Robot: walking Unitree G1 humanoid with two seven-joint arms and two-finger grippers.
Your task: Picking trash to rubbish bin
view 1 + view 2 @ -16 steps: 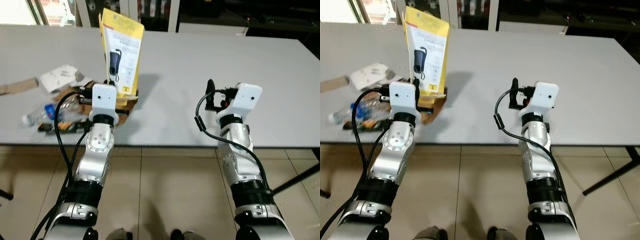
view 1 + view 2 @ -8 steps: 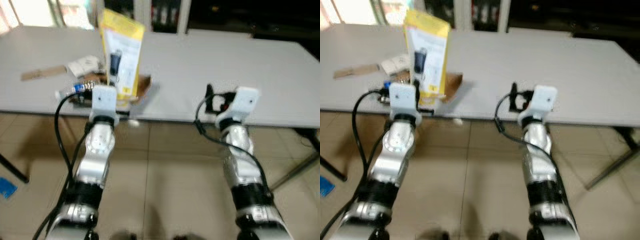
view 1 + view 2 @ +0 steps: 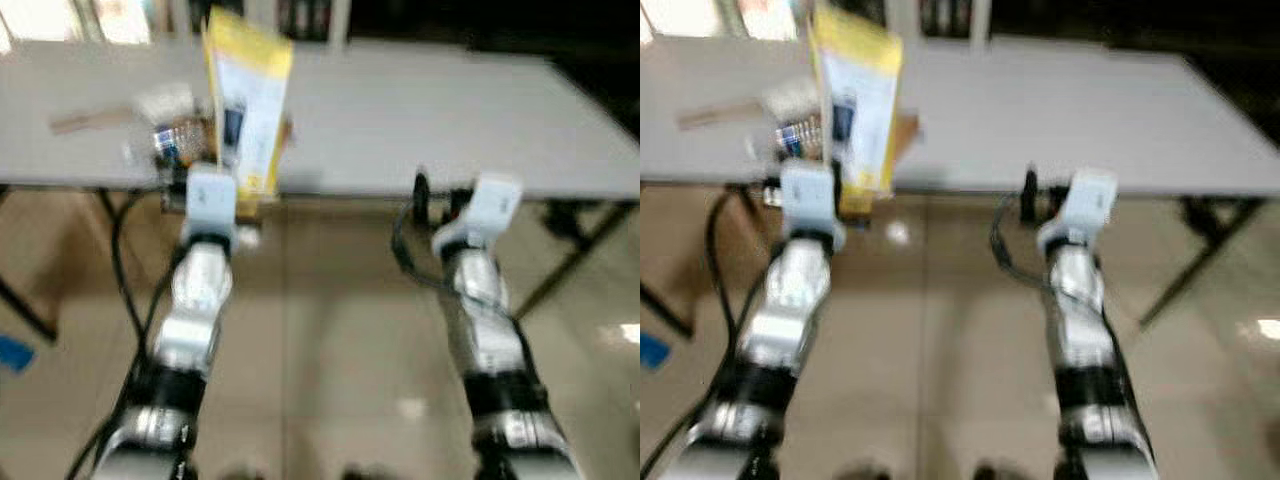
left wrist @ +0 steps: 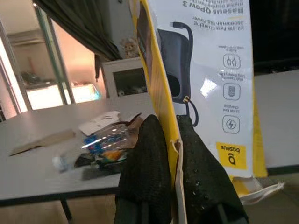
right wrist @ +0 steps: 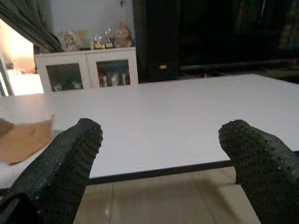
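Observation:
My left gripper (image 4: 170, 156) is shut on a tall yellow and white power bank package (image 3: 246, 98), holding it upright by its lower edge in front of the table's near edge. More trash lies on the grey table (image 3: 420, 130) at the left: a crushed plastic bottle (image 4: 105, 140), a white paper (image 4: 100, 122), a cardboard strip (image 4: 42, 142) and a brown cardboard piece (image 5: 23, 140). My right gripper (image 5: 163, 158) is open and holds nothing, raised just short of the table edge (image 5: 159, 170). The head views are blurred.
Tiled floor (image 3: 330, 330) lies under both arms. A small blue object (image 3: 12, 352) lies on the floor at the far left. Black table legs (image 3: 560, 265) slant down at the right. White cabinets (image 5: 86, 70) stand beyond the table.
The whole view has drawn back from the table, so the camera moved away; my grippers now hang over the floor rather than the tabletop. The left gripper still holds the yellow package.

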